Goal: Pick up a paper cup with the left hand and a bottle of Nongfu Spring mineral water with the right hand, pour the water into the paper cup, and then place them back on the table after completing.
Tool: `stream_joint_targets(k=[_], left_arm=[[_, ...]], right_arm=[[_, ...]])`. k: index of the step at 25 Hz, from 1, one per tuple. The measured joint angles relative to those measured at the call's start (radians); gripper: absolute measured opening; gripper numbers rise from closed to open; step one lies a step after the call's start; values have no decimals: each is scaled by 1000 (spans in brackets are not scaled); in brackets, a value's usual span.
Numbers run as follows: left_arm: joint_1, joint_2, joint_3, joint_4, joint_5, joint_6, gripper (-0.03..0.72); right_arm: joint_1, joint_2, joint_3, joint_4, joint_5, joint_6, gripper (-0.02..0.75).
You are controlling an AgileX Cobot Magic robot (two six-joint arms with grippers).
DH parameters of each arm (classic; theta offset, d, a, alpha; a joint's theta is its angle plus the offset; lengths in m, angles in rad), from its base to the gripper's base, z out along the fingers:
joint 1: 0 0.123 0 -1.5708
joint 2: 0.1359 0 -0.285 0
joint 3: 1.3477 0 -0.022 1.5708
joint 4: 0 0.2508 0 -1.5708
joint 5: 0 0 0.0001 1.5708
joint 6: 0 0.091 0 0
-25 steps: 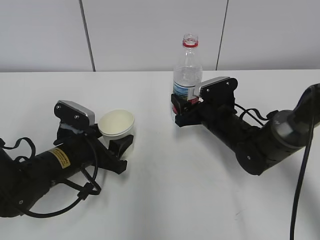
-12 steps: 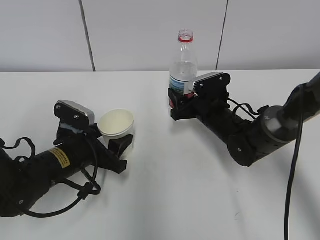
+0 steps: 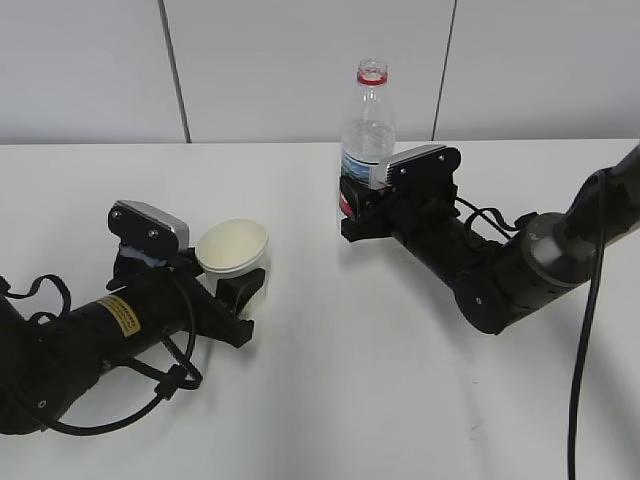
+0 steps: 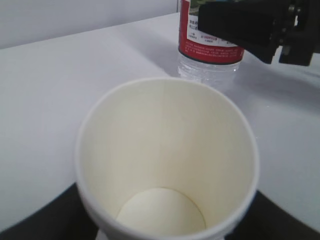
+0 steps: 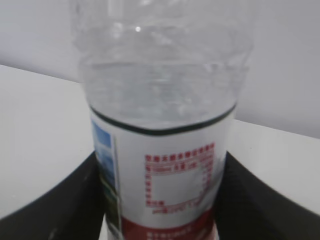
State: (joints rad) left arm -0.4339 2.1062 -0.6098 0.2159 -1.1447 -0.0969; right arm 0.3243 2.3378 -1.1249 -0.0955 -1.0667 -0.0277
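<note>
The white paper cup (image 3: 232, 247) sits between the jaws of my left hand (image 3: 236, 284), the yellow-labelled arm, low over the table (image 3: 330, 380). In the left wrist view the cup (image 4: 167, 150) is empty. My right hand (image 3: 362, 203) is shut on the label of the Nongfu Spring bottle (image 3: 368, 130), which stands upright, uncapped, with a red neck ring. In the right wrist view the bottle (image 5: 160, 170) fills the frame between black fingers (image 5: 60, 205), with clear water (image 5: 160, 95) above the label. I cannot tell whether its base touches the table.
The bottle's base (image 4: 207, 67) and the right gripper's fingers (image 4: 250, 25) lie just beyond the cup in the left wrist view. A white panelled wall (image 3: 300, 60) runs behind the table. Black cables (image 3: 590, 380) trail from the right arm.
My right hand has shifted the bottle a little to the left and up, then held still. The left hand and the cup have not moved.
</note>
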Motion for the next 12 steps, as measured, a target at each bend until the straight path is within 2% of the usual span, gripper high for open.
stream_joint_targets(k=[8,12], left_arm=[[0,-27,0,28,9,0,389],[0,-93,0,28,74,0,374]], right_arm=[[0,-20,21,0,5,-99,413],[0,-37,27,-25,29,-195,410]])
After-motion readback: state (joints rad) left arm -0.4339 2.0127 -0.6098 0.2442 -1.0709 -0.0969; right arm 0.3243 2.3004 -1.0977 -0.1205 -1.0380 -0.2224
